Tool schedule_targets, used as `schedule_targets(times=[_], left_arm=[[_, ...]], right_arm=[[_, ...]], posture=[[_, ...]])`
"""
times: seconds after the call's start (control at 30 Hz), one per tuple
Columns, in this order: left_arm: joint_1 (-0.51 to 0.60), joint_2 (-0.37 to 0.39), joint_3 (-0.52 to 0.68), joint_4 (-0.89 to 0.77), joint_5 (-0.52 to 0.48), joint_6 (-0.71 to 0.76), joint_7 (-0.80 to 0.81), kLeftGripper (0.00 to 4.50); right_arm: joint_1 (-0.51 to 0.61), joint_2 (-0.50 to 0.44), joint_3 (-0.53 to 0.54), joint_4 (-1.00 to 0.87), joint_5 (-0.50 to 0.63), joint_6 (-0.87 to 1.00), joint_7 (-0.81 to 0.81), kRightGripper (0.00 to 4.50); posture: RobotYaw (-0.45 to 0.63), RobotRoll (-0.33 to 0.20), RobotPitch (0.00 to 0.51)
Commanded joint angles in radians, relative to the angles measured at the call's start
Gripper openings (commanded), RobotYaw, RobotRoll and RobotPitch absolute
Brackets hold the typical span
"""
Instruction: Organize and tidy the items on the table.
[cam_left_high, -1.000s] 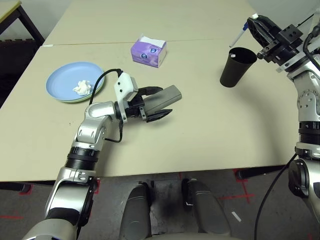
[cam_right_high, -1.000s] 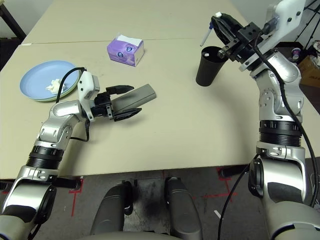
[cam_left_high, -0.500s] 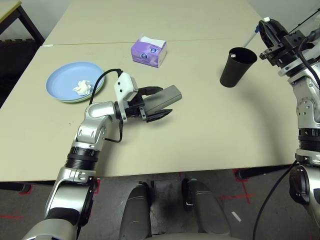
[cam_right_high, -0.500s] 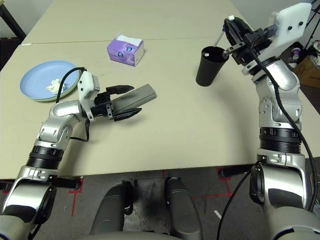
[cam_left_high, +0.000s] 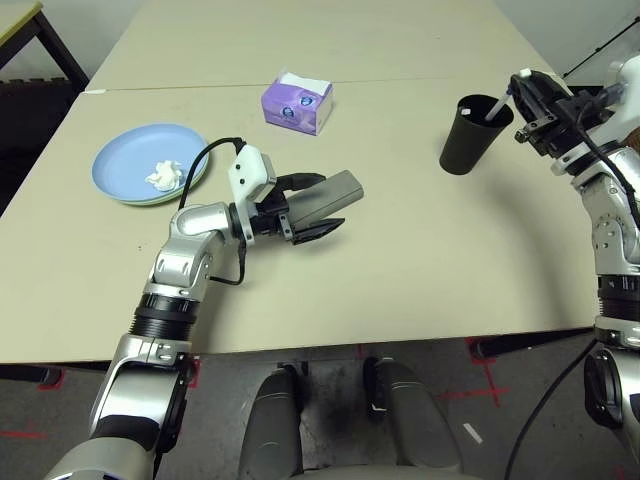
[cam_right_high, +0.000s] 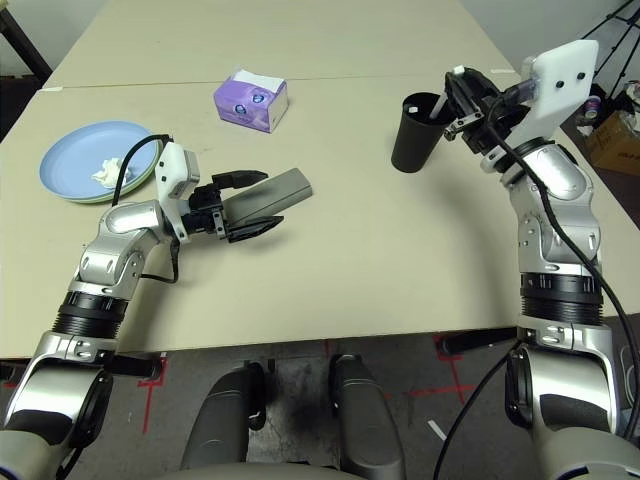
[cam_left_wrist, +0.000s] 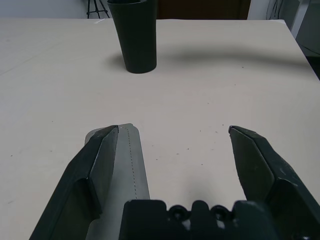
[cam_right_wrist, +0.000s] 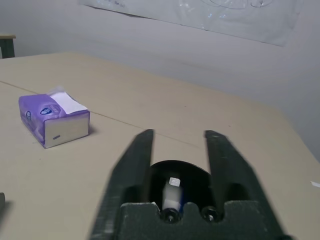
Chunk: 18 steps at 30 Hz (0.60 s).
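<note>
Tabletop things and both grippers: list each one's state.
Blue plate: stacked on the green one.
Green plate: underneath, mostly covered.
Loose tissue: crumpled, on the blue plate.
Tissue pack: open, tissue poking out.
Glasses case: lying on the table, by the left gripper.
Cup: upright, one pen inside.
Left gripper: open.
Right gripper: open, at the cup.

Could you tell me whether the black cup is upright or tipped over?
Upright: the cup stands on its base, its open mouth facing up.
</note>
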<state>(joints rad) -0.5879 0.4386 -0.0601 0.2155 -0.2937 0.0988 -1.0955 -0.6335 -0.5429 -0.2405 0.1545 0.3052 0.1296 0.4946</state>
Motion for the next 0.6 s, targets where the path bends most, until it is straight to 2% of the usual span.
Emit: schedule_targets(times=[0.03,0.1,0.4,0.6], left_arm=[[-0.004,-0.002,-0.012,0.006,0.001,0.000,-0.004,4.50],[-0.003,-0.002,-0.012,0.006,0.001,-0.001,-0.004,4.50],[0.002,-0.007,0.011,-0.002,-0.004,-0.004,0.033,4.50],[0.018,-0.048,0.099,-0.048,-0.004,-0.006,0.224,4.50]], right_arm=[[0.008,-0.003,0.008,-0.023,-0.005,0.003,0.007,3.71],[0.006,-0.004,0.006,-0.022,-0.006,0.004,0.007,4.45],[-0.016,0.018,0.016,-0.011,0.019,0.010,0.032,4.48],[-0.044,0.102,0.033,0.045,0.002,-0.036,0.006,4.48]], posture=[[-0.11,0.000,0.144],[-0.11,0.000,0.143],[-0.10,0.000,0.140],[-0.10,0.000,0.133]])
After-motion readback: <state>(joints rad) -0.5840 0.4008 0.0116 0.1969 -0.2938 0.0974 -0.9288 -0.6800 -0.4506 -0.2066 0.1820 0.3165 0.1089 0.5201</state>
